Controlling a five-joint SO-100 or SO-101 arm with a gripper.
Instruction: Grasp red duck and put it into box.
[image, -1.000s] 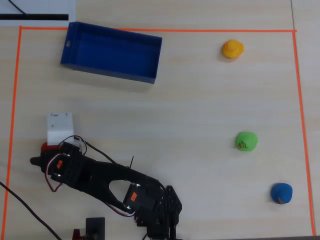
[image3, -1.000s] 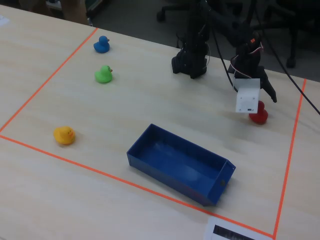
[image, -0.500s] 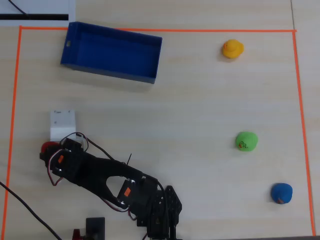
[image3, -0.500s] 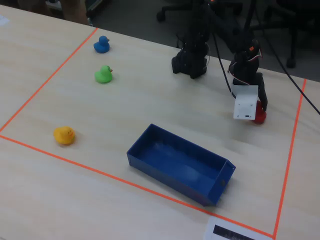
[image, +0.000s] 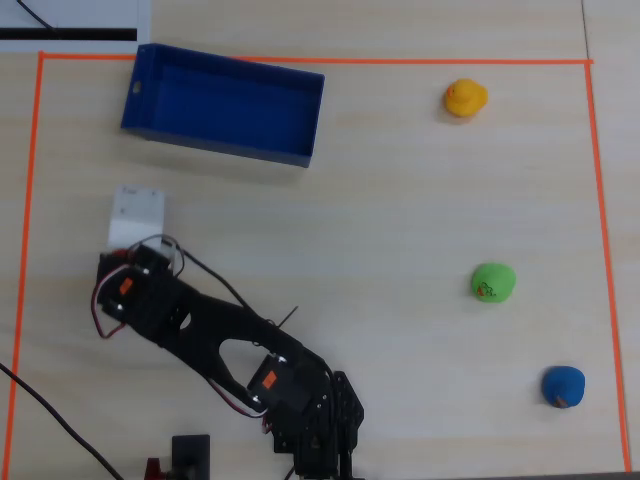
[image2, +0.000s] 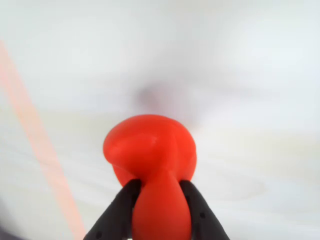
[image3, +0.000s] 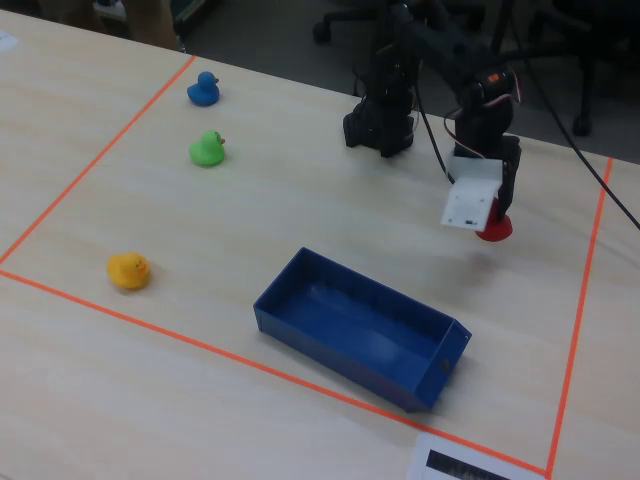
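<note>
The red duck (image2: 150, 147) fills the middle of the wrist view, pinched at its lower part between the two black fingers of my gripper (image2: 159, 184), which is shut on it. In the fixed view the red duck (image3: 493, 229) hangs under the gripper (image3: 499, 213), just above the table, to the right of the box and behind it. The box (image3: 330, 345) is a shallow blue bin, seen empty. In the overhead view the box (image: 215, 143) lies at the top left. There the arm's wrist (image: 135, 295) and its white block (image: 137, 216) hide the duck.
A yellow duck (image: 465, 98), a green duck (image: 492, 283) and a blue duck (image: 563, 387) sit on the right side of the overhead view. Orange tape (image: 300, 61) frames the work area. The arm's base (image: 310, 420) stands at the bottom edge.
The gripper has shut on the red duck and risen with it, moving up the overhead view toward the box. The white block has moved the same way.
</note>
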